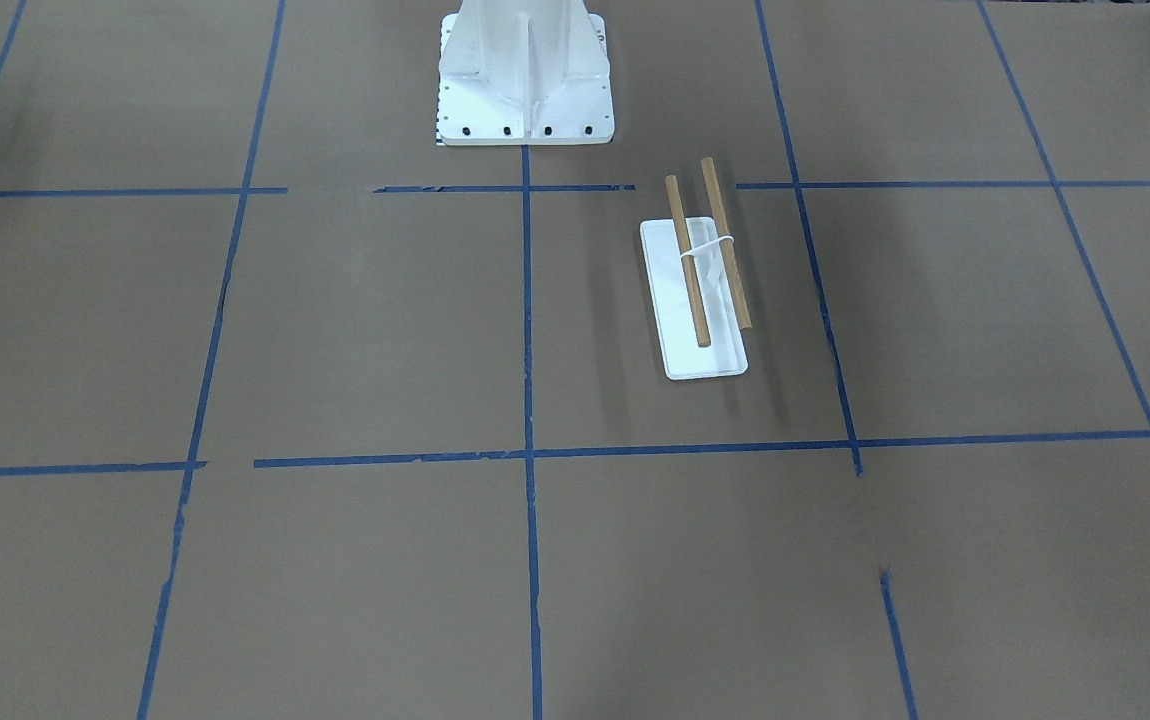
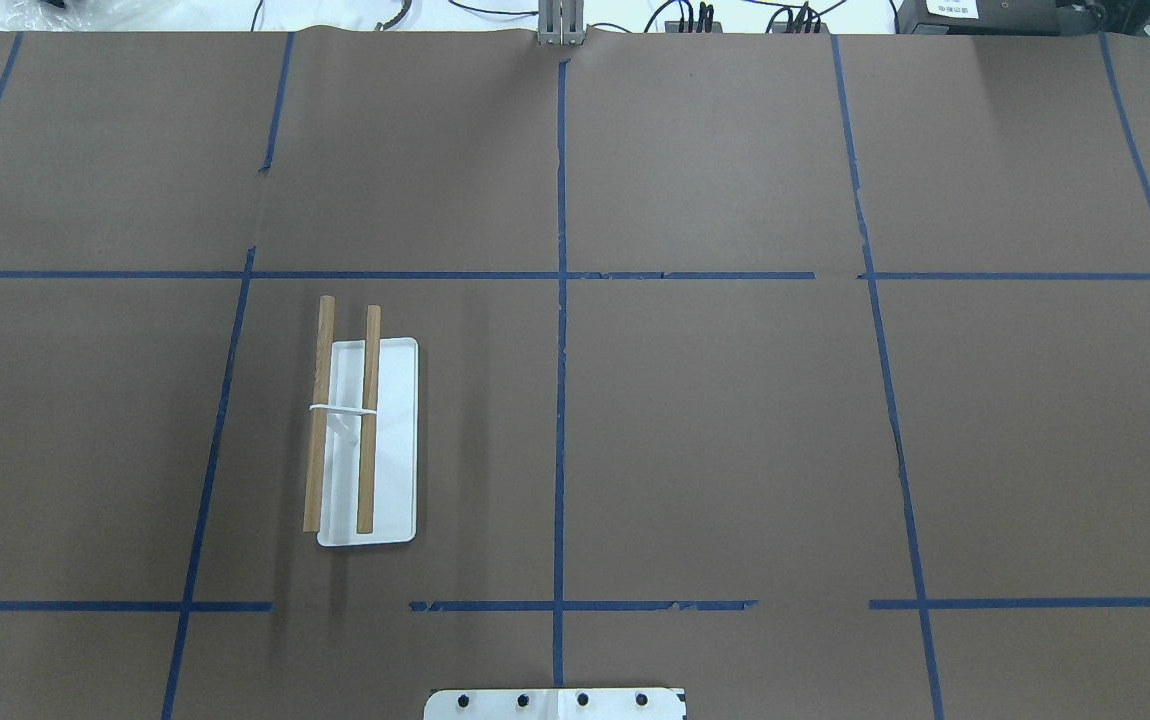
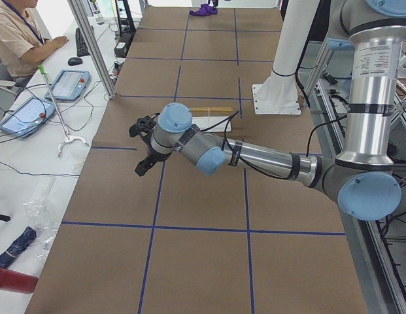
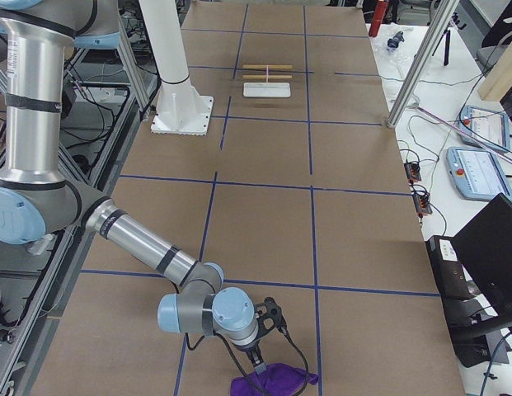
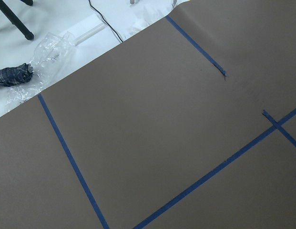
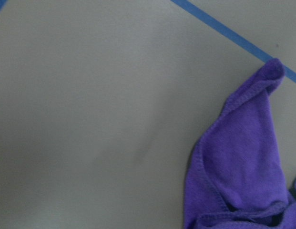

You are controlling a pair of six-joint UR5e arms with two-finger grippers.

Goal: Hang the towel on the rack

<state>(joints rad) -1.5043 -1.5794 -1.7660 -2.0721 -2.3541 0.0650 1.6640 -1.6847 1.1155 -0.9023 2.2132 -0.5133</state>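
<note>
Table (image 2: pixel 735 450) covered in brown paper with a grid of blue tape lines. The rack (image 2: pixel 395 450), a small white flat rectangular base carrying two parallel light-brown wooden rods joined across their middle by a white bracket, stands in the robot's left half of the table, in the grid cell just left of the centre line; front view confirms it (image 1: pixel 710 355), near the large white bolted metal pedestal (image 1: pixel 525 90) but apart from it. The rods run lengthwise away from the robot, and the outer rod overhangs the base's edge. The crumpled purple cloth towel (image 4: pixel 272 382) is not on the rack: it lies on the paper at the table's end on the robot's right, well apart from the rack (image 4: pixel 267 89). The right wrist view shows a hemmed corner of it (image 6: pixel 238 167) close to a tape line. The right gripper (image 4: pixel 257 361) points down directly over the towel; contact cannot be determined, nor can the state of its jaws. The left gripper (image 3: pixel 142 165) hangs above the paper on the operators' side of the rack (image 3: pixel 212 110); its jaw state also cannot be told. Its wrist camera shows paper, tape and the table's edge
</note>
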